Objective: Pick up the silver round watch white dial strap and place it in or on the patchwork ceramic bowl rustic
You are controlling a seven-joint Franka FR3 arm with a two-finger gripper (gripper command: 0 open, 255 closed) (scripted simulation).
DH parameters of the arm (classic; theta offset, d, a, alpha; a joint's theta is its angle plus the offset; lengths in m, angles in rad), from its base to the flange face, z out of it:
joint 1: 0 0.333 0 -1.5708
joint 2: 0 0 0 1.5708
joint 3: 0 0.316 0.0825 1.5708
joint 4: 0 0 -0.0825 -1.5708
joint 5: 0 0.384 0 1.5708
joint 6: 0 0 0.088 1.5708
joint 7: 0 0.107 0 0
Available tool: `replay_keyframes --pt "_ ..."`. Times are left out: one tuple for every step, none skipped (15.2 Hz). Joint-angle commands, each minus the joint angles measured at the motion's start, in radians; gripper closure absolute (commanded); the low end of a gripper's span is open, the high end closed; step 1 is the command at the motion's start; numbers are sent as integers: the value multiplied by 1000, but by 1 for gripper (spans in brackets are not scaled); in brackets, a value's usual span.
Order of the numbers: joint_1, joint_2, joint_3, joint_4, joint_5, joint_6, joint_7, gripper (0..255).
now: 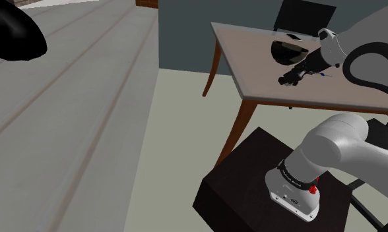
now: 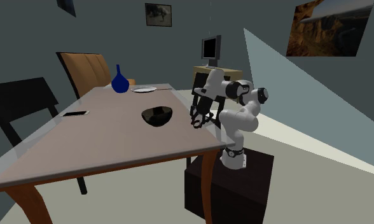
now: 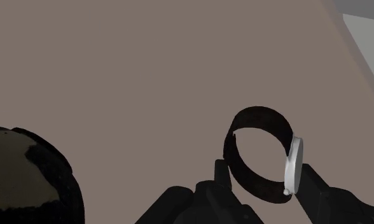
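We think the grab is not done yet and the carry comes after it. In the wrist view the gripper (image 3: 265, 175) has its two black fingers pulled in close on the watch (image 3: 292, 167). One finger is by the dark strap (image 3: 256, 114) and the other is by the round silver part, so the watch sits between them but is not held tight yet. The strap stands up in a ring with its hole facing us. We cannot tell if the watch has left the table yet or is only just resting on it. In the shoulder view the gripper (image 1: 290, 79) is low over the table (image 1: 252, 59), and the bowl (image 1: 285, 53) is near it, a little farther from the stand. In the second exterior view the gripper (image 2: 196, 121) hangs by the table edge that is nearest to the stand, and the bowl (image 2: 157, 119) sits to its left on that view, apart from it. The bowl (image 3: 27, 172) is dark with lighter patches inside, and it looks empty. For the next move we would get a firm hold on the watch, lift it up higher than the bowl's rim, slide it across until it hangs over the middle, go down a bit, and then let the fingers spread. We think the lift matters most, because a low watch could bump the rim and push the bowl.
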Motion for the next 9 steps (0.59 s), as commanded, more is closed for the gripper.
replay_keyframes --pt "7 6 7 12 7 -10 2 255" --pt "14 11 15 27 13 -18 4 255" --pt "21 17 23 41 19 -26 6 255" --pt "27 23 30 56 25 -34 8 255" --pt "34 30 37 70 31 -41 10 255" --pt "40 36 44 85 37 -49 12 255" --pt "45 43 51 100 42 -57 14 255" --pt "51 49 58 114 48 -64 16 255" --pt "57 56 64 129 53 -72 17 255"
